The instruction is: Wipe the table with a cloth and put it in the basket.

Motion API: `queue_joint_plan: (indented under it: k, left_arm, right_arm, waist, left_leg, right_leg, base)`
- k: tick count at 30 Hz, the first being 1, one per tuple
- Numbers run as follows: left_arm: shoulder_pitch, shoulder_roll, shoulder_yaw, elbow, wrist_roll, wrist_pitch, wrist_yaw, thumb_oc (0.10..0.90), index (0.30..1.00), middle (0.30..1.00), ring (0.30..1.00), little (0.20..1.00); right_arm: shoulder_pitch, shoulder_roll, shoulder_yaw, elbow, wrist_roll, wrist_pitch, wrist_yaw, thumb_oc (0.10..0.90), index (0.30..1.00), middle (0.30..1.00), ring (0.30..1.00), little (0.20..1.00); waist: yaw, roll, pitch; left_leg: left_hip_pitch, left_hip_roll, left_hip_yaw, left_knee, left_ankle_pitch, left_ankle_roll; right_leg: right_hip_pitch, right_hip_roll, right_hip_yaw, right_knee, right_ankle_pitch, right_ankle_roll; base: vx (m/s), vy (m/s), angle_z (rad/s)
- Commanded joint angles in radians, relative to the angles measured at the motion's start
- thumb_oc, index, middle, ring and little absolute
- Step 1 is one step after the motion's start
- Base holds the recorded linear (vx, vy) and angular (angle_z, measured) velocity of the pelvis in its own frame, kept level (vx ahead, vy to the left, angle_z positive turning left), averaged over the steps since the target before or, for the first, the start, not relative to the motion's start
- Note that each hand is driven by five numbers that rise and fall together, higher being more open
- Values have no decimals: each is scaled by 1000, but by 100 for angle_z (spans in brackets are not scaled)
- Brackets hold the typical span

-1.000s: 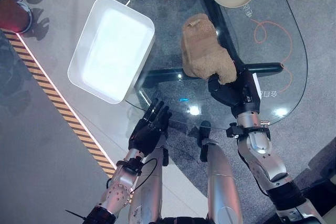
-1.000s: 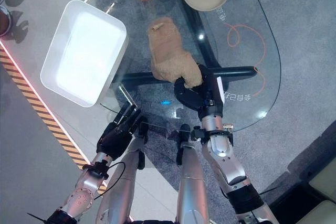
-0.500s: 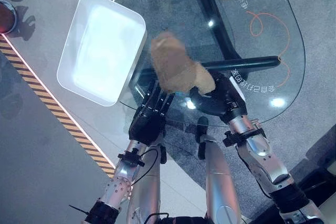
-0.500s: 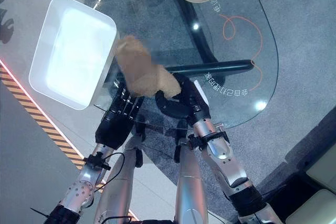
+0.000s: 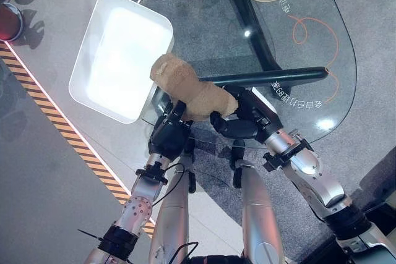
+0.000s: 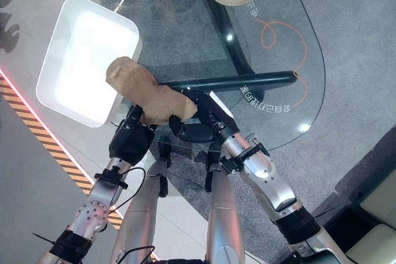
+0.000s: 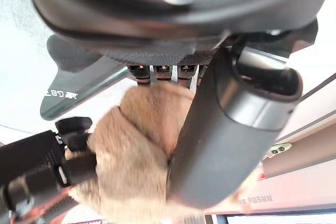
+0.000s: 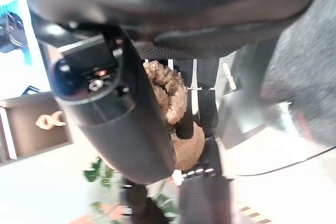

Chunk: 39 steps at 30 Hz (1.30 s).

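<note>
Holding the tan cloth (image 5: 189, 91) at the table's (image 5: 309, 41) near-left edge, I have my right hand (image 5: 238, 122) curled tight on its near end, while my left hand (image 5: 168, 134) sits under it; whether those fingers grip I cannot tell. The fuzzy, bunched cloth runs lengthwise toward the white basket (image 5: 93, 85), its far end just beside the rim.

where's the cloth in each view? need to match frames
Left eye: tan cloth centre, beside the white basket.
Right eye: left of centre, same basket rim.
Left wrist: lower middle.
Right wrist: centre.
Shared landmark: black table bar.
</note>
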Motion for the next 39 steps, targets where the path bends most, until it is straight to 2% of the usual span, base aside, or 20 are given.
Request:
queue_joint_plan:
  k: [1,5,9,16,31,39]
  left_arm:
    - [-20,-4,21,-176,24,-71,-133,800,900,900,900,900]
    - [-29,-5,25,-200,8,-88,-164,800,900,900,900,900]
    - [-44,-19,35,-210,-44,-134,-170,800,900,900,900,900]
    - [-59,-35,63,-223,-90,-165,-184,800,900,900,900,900]
    - [-87,-60,75,-238,-45,-163,-210,800,900,900,900,900]
    - [-103,-61,59,-240,42,-176,-219,800,900,900,900,900]
  right_arm:
    - [-51,-14,73,-148,-132,-25,-9,100,300,300,300,200]
    - [-62,-25,90,-144,-170,3,10,100,300,300,300,200]
    - [-89,-33,123,-147,-216,60,99,100,300,300,300,200]
    - [-119,-64,142,-148,-246,106,135,100,300,300,300,200]
    - [-133,-50,141,-135,-255,130,170,100,300,300,300,200]
    - [-130,-38,129,-129,-260,126,161,100,300,300,300,200]
  waist:
    - [10,-18,-26]
    - [13,-15,-26]
    - [18,-17,-26]
    - [24,-27,-26]
    - [25,-30,-26]
    - [22,-31,-26]
  left_leg:
    - [-24,-69,39,160,-149,33]
    - [-23,-72,36,152,-144,33]
    - [-23,-77,30,151,-142,32]
    - [-19,-79,25,150,-141,29]
    - [-27,-84,19,146,-140,31]
    - [-28,-86,19,140,-138,32]
  right_leg:
    - [36,65,-46,-179,136,-5]
    - [36,65,-48,-182,135,-7]
    - [35,65,-52,-179,133,-8]
    - [40,65,-55,-179,131,-9]
    - [24,70,-50,-170,130,-9]
    - [22,72,-46,-174,132,-7]
  base:
    - [0,0,0]
    - [0,0,0]
    - [0,0,0]
    - [0,-7,1]
    - [0,-2,0]
    - [3,3,2]
